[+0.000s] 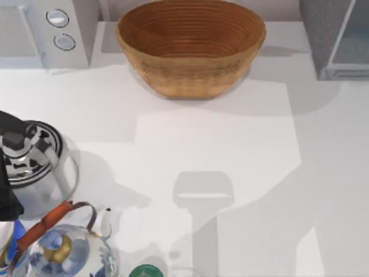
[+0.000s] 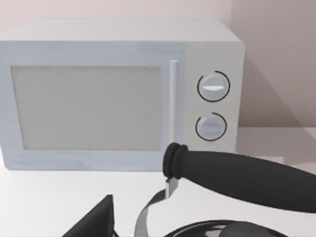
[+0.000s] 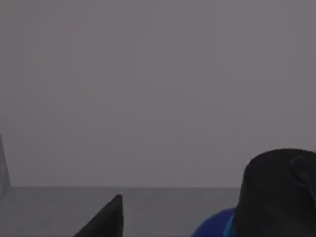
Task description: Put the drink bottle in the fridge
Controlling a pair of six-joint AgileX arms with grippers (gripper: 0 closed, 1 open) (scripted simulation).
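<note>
The bottle (image 3: 217, 226) sits right beside the right gripper (image 3: 104, 218), cap up. Whether the gripper has hold of it, one cannot tell. The bottle looks light, rigid and slick, so take it round the body, not the cap. The left gripper (image 2: 96, 219) idles by the kettle (image 1: 34, 167).

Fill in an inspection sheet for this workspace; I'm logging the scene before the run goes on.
Surface: white table, crossed by shadows.
Job's things: drink bottle, black cap and blue shoulder close to the right wrist camera; fridge at the far right corner.
Clutter: microwave far left; wicker basket far centre; steel kettle at left; teapot near left; green-topped round thing at the near edge.
Grippers: left gripper over the kettle, facing the microwave; right gripper beside the bottle's cap.
Cables: nothing seen.
Surroundings: pale wall behind the microwave.
</note>
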